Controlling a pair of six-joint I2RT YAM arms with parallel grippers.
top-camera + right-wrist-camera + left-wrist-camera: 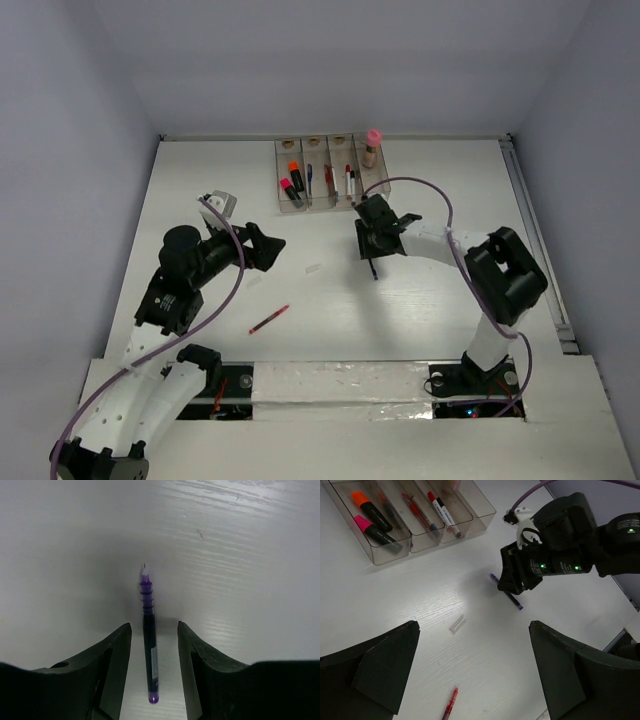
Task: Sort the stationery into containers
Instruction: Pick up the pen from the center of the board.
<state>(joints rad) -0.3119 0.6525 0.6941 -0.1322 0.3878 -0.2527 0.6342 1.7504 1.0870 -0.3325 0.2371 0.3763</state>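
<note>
Risk: we are seeing right gripper [153,627] spread open astride purple pen [146,597]; off-centre closing could be rolling it away.

A white, wood-grained worktop [200,200] sits boxed in by plain pale grey walls [340,60] along its left, far and right edges, with a thin metal rail [537,250] down the right edge, under soft, even light that casts only faint shadows.
</note>
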